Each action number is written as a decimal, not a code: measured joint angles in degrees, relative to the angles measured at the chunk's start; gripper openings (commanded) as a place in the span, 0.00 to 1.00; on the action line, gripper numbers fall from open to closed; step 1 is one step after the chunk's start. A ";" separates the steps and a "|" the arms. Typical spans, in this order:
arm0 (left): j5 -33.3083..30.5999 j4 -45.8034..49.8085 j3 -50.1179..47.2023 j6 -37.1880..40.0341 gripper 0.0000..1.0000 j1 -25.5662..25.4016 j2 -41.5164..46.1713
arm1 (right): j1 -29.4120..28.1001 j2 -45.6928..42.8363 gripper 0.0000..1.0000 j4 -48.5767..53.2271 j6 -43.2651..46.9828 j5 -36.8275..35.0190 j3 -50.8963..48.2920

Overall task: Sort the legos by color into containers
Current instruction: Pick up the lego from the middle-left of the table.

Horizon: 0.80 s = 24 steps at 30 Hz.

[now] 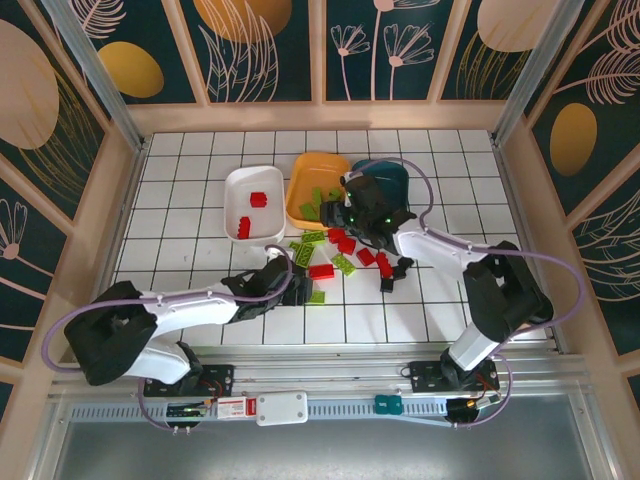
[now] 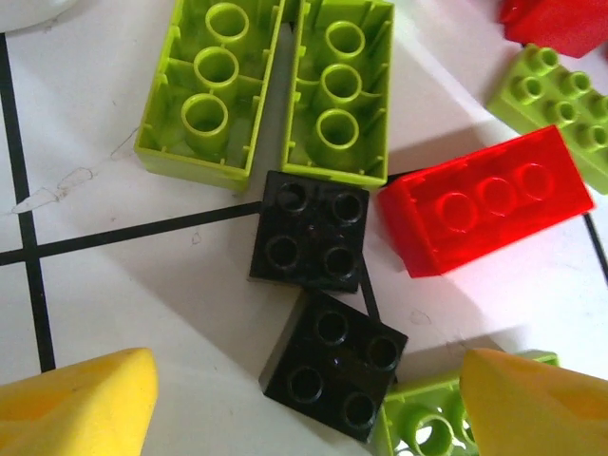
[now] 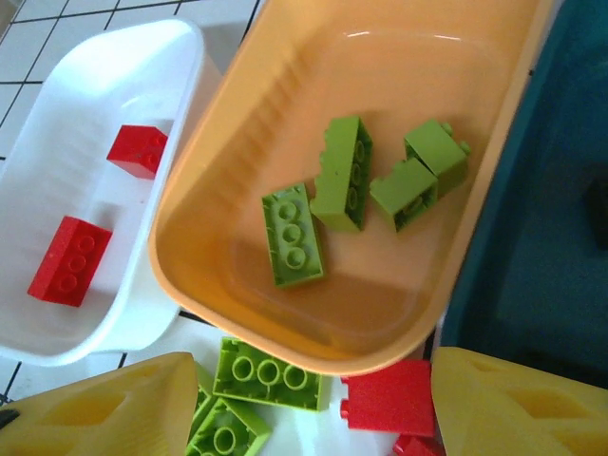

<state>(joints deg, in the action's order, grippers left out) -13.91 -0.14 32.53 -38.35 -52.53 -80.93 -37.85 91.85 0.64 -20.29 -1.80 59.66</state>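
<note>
Loose legos lie in a pile (image 1: 335,255) in front of the containers. My left gripper (image 2: 309,399) (image 1: 280,278) is open low over the pile, its yellow fingers (image 2: 85,404) on either side of a black square brick (image 2: 334,366) without touching it. A second black brick (image 2: 311,231), two upturned lime bricks (image 2: 211,85) and a red brick (image 2: 484,199) lie just beyond. My right gripper (image 3: 313,408) (image 1: 350,205) hangs open and empty over the near rim of the orange tray (image 3: 190,275), which holds several lime bricks (image 3: 293,236). The white tray (image 3: 57,114) holds red bricks (image 3: 68,259).
The dark teal tray (image 3: 532,237) (image 1: 392,178) stands right of the orange one, mostly under my right arm. A lime brick (image 3: 266,375) and a red brick (image 3: 385,397) lie on the table below my right gripper. Frame posts and walls bound the table.
</note>
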 measured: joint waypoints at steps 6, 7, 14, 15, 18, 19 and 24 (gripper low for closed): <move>-0.52 -0.66 2.16 1.36 0.69 0.00 -5.14 | -0.20 -3.72 0.67 -0.48 -0.02 -0.04 -2.64; -0.55 -0.81 2.38 1.42 0.68 0.00 -5.95 | -0.20 -4.22 0.67 -0.52 -0.02 -0.02 -2.84; -1.99 -1.20 3.26 1.92 0.54 0.02 -8.31 | -0.50 -7.06 0.67 -0.83 0.00 -0.09 -3.89; -2.08 -1.20 3.26 1.88 0.50 0.02 -8.33 | -0.50 -7.23 0.67 -0.85 0.00 -0.09 -3.96; -1.75 -1.36 3.26 1.79 0.41 0.00 -8.35 | -0.50 -7.45 0.67 -0.87 0.00 -0.26 -4.26; -1.53 -1.42 3.26 1.68 0.38 0.00 -8.35 | -0.50 -7.50 0.67 -0.85 0.00 -0.33 -4.42; -0.26 -1.36 2.51 0.74 0.31 0.00 -6.54 | -0.50 -8.41 0.67 -0.87 0.00 -1.64 -5.44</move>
<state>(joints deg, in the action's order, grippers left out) -14.17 -1.50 35.05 -37.60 -52.53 -87.46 -38.35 83.44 -0.23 -20.29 -3.44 54.22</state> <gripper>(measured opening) 0.330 0.669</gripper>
